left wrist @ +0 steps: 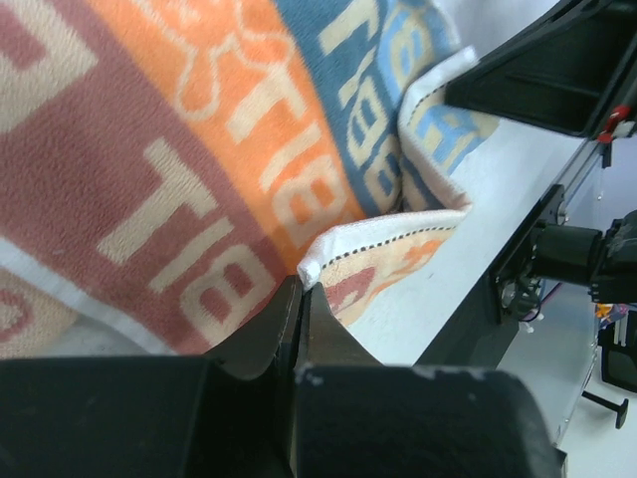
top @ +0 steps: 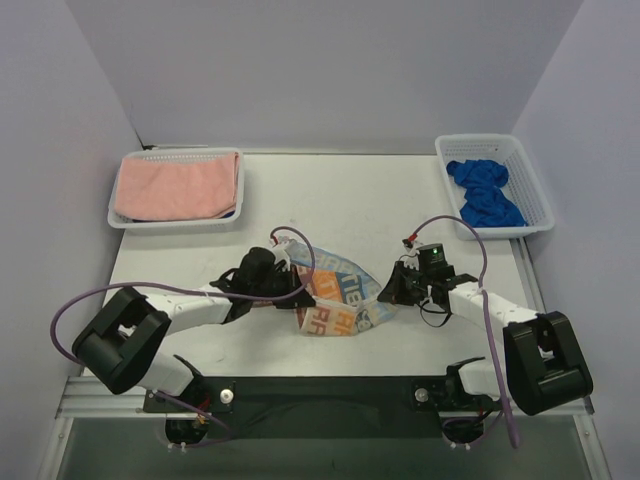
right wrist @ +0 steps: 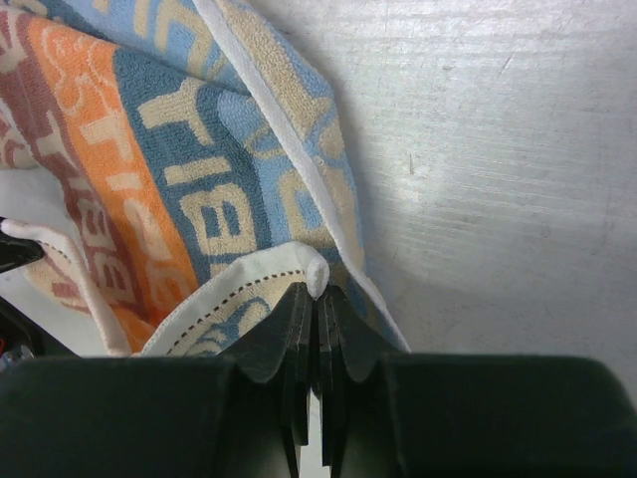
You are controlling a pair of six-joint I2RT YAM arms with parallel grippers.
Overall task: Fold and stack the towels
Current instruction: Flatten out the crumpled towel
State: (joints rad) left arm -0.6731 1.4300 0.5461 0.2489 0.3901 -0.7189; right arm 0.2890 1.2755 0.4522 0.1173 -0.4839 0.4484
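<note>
The pink, orange and blue striped RABBIT towel (top: 335,295) with cream lettering lies bunched on the table between my arms. My left gripper (top: 292,292) is shut on its left corner; the left wrist view shows the white hem (left wrist: 333,249) pinched at the fingertips (left wrist: 302,289). My right gripper (top: 392,290) is shut on its right corner, seen as a white hem (right wrist: 299,264) pinched at the tips (right wrist: 317,297). A folded salmon-pink towel (top: 175,187) lies in the left basket. A crumpled royal-blue towel (top: 485,192) lies in the right basket.
A white mesh basket (top: 120,218) stands at the back left and another (top: 540,190) at the back right. Purple cables loop over both arms. The table's front edge and black rail (top: 320,390) run below the arms.
</note>
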